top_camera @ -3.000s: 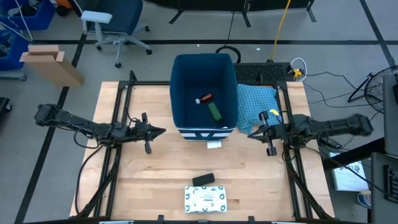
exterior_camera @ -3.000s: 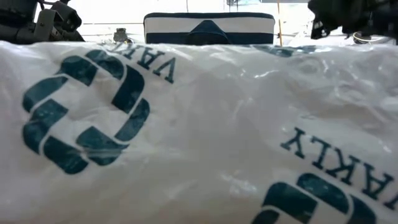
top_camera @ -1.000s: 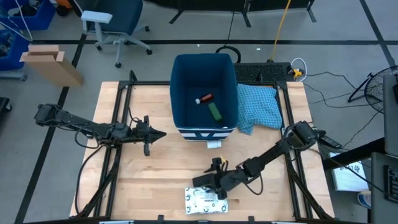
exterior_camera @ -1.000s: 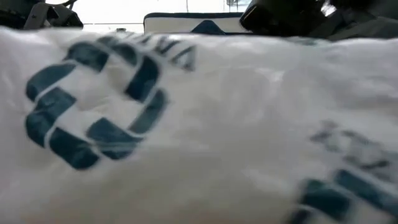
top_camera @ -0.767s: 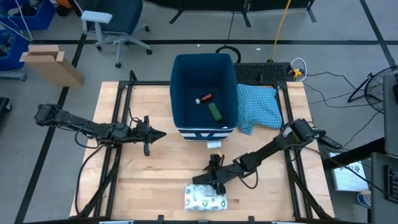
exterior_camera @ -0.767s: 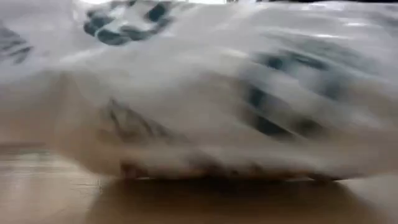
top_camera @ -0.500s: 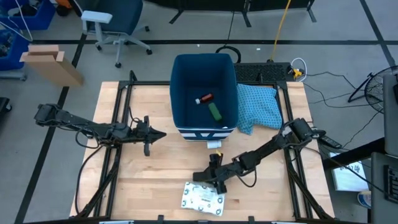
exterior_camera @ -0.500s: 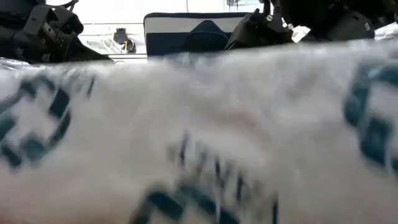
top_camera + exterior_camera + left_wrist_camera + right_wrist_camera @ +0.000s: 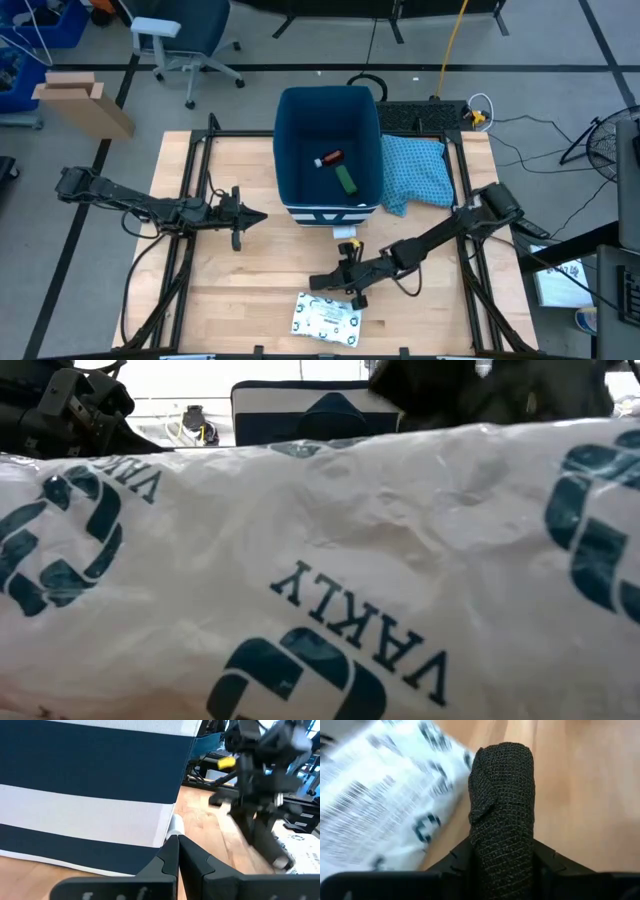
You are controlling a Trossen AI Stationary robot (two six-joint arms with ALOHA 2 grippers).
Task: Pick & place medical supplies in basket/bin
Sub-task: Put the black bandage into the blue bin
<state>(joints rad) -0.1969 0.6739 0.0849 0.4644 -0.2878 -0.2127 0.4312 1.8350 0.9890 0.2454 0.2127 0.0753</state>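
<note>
The dark blue bin [image 9: 328, 150] stands at the table's far middle. Inside it lie a small red item [image 9: 328, 158] and a green item [image 9: 346, 180]; no orange bottle shows. The flat white packet with green print [image 9: 327, 318] lies askew on the table near the near edge and fills the low view [image 9: 320, 580]. My right gripper [image 9: 338, 283] reaches in from the right, just beyond the packet's far side, shut on a small dark woven roll [image 9: 501, 810]. My left gripper [image 9: 252, 213] waits left of the bin, shut [image 9: 177, 852]. My right gripper pinches the dark roll between its two fingers [image 9: 462, 857], one on each side of the roll's rear part [image 9: 500, 855]. It comes slanting down from the table's right. The roll lies along the fingers and sticks out past them, above the wood beside the packet.
A light blue patterned cloth [image 9: 415, 170] lies right of the bin. Black frame rails [image 9: 195, 250] run along both sides of the table. The bin's striped wall [image 9: 90, 795] is close before my left gripper. Bare wood [image 9: 260, 280] lies between bin and packet.
My right gripper, low over the packet and the dark roll, has come down and toward the near edge, and now has the roll between its fingers. The packet has been jostled: it has turned slightly and now lies askew on the table.
</note>
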